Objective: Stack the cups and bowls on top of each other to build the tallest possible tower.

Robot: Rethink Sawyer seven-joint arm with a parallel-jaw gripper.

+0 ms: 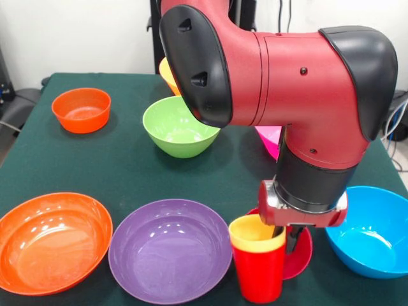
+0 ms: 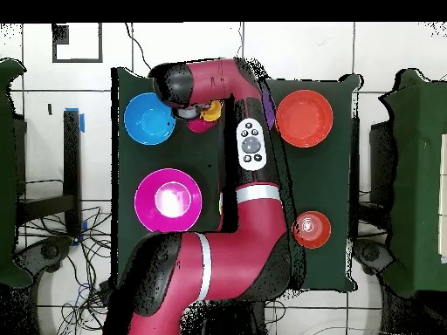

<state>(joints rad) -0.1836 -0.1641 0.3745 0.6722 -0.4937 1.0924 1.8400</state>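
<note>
Green-clothed table [image 1: 127, 166] held scattered bowls. Gripper [image 1: 288, 237], jaws closed, held rim of yellow cup [image 1: 256, 234] nested in red cup [image 1: 259, 274], crimson bowl [image 1: 301, 255] just behind. Judged best: keep hold of cups' rim, lift slowly, avoid tipping them.

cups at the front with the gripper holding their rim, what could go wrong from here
The yellow cup sits nested in the red cup, a tall narrow pair near the table's edge; a nudge from the gripper close behind could tip them. The crimson bowl lies under the gripper, so lowering might press it or skid it into the cups.
</note>
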